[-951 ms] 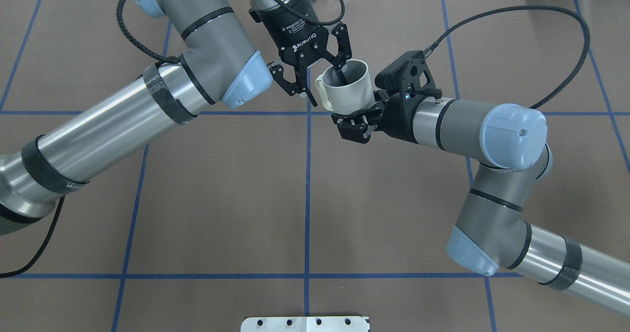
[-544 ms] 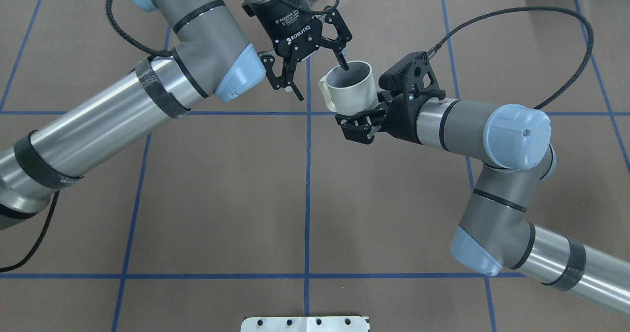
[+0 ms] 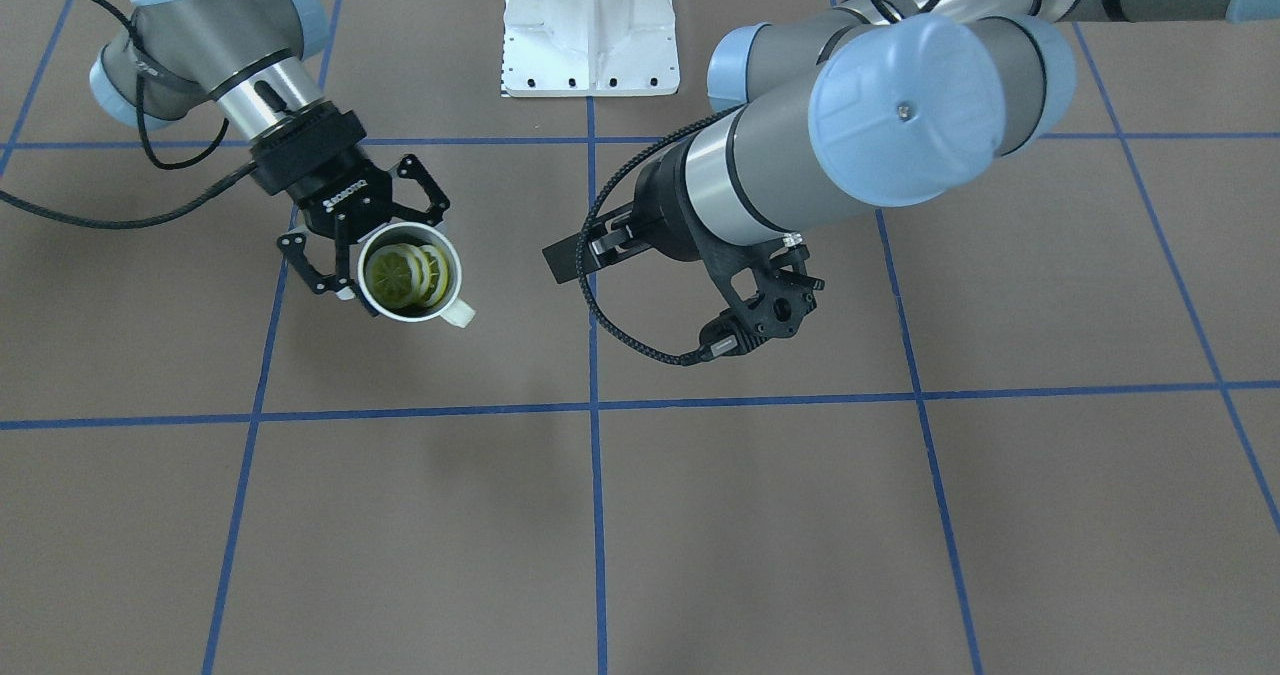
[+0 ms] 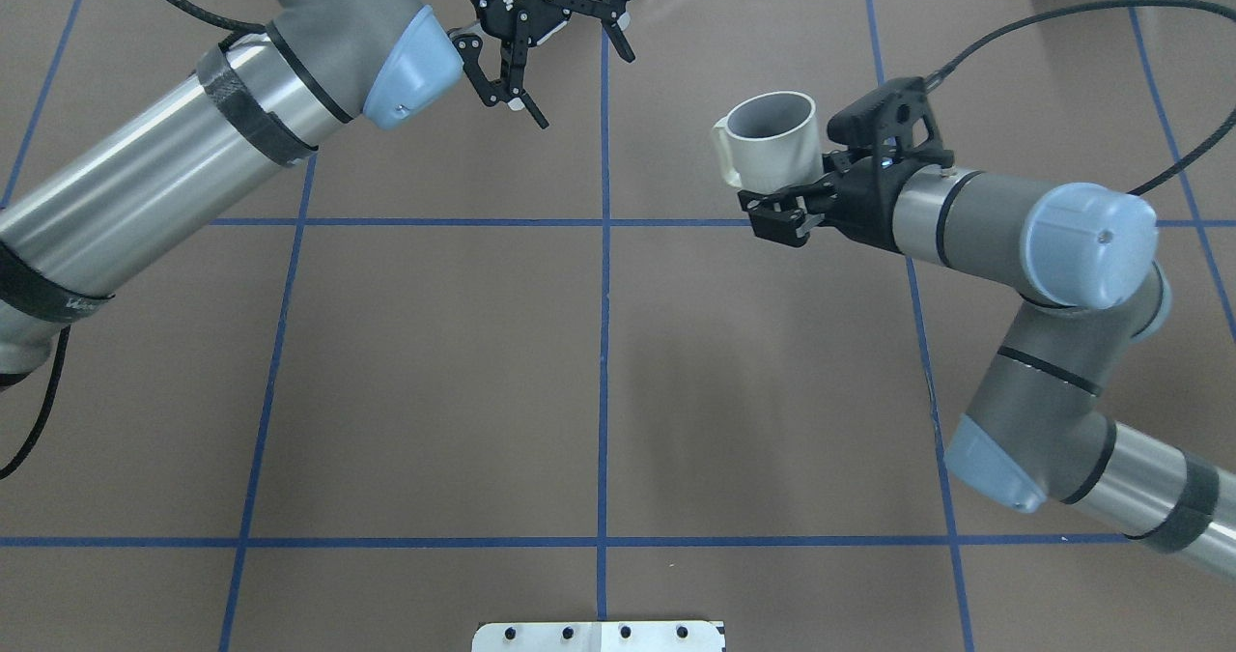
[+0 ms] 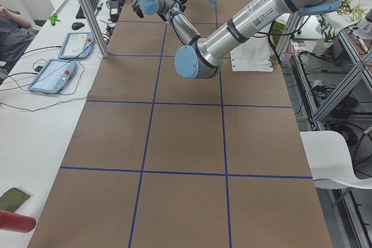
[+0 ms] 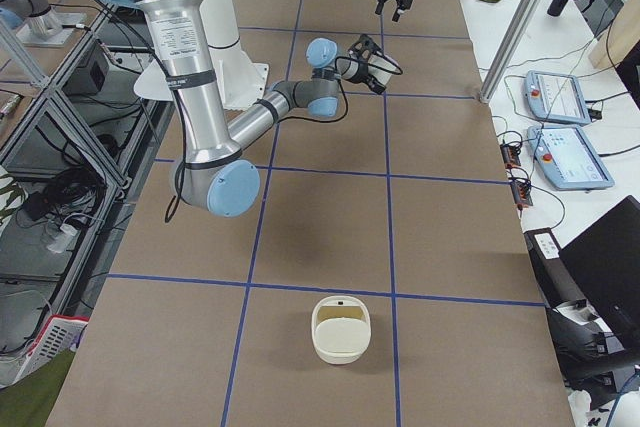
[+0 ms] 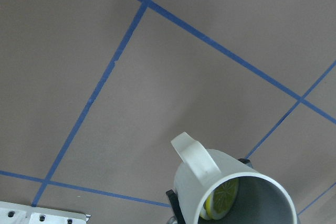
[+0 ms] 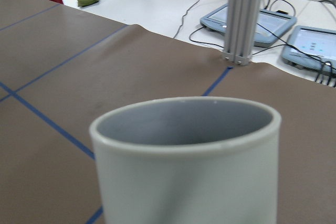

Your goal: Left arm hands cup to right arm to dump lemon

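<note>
One cup [image 4: 772, 145], lemon [image 3: 397, 273] inside, grasped by the right end effector [image 4: 777, 198] above the surface [image 4: 435, 372]. Left end effector [image 4: 582, 87], fingers spread, empty, at the far edge, well apart.

A brown desk [image 4: 435, 362] is ruled into large squares by blue tape lines [image 4: 604, 391]. The cup [image 4: 772, 155] is white outside and pale grey inside. The lemon [image 3: 392, 273] slice is yellow-green with radial segment lines. The left arm [image 4: 174, 169] and right arm [image 4: 975, 222] are grey and silver with light-blue joint caps. The left claw [image 4: 582, 90] and right claw [image 3: 383, 253] are black (each lettered "ROBOTIQ" in white). The base plate [image 3: 590, 25] is white.
</note>
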Controlling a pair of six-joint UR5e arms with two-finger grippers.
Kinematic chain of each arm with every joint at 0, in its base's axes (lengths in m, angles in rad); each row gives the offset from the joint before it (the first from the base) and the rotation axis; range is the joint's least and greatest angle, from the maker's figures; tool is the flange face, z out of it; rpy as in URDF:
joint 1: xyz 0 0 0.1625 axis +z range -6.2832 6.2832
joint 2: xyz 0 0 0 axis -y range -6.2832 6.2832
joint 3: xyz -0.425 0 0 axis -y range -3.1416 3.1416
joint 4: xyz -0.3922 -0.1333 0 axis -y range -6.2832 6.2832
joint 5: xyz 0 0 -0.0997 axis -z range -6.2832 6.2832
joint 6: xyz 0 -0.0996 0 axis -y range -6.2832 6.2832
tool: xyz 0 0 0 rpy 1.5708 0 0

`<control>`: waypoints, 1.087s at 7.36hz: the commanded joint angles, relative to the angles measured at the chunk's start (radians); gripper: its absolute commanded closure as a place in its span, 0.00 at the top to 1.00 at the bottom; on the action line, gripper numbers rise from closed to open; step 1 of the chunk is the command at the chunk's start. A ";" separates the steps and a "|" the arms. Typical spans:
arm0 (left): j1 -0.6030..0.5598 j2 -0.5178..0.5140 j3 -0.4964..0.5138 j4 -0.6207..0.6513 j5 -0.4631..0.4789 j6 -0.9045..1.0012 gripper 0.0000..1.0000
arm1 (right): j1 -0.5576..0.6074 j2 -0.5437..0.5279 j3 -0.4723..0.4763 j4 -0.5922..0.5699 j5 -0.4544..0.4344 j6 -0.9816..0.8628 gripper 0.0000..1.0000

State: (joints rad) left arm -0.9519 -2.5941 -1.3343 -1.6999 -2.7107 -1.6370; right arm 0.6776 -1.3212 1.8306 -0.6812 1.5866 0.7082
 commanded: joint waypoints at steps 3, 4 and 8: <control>-0.028 0.014 -0.016 -0.001 0.034 0.003 1.00 | 0.241 -0.339 0.023 0.195 -0.028 0.076 0.04; -0.030 0.014 -0.017 0.000 0.034 0.002 1.00 | 0.272 -0.421 0.021 0.275 -0.021 0.074 0.03; -0.031 0.015 -0.025 0.002 0.034 0.002 1.00 | 0.359 -0.654 -0.055 0.639 0.001 0.131 0.03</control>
State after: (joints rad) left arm -0.9829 -2.5797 -1.3572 -1.6982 -2.6768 -1.6352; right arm 1.0053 -1.9130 1.8274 -0.1778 1.5720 0.8078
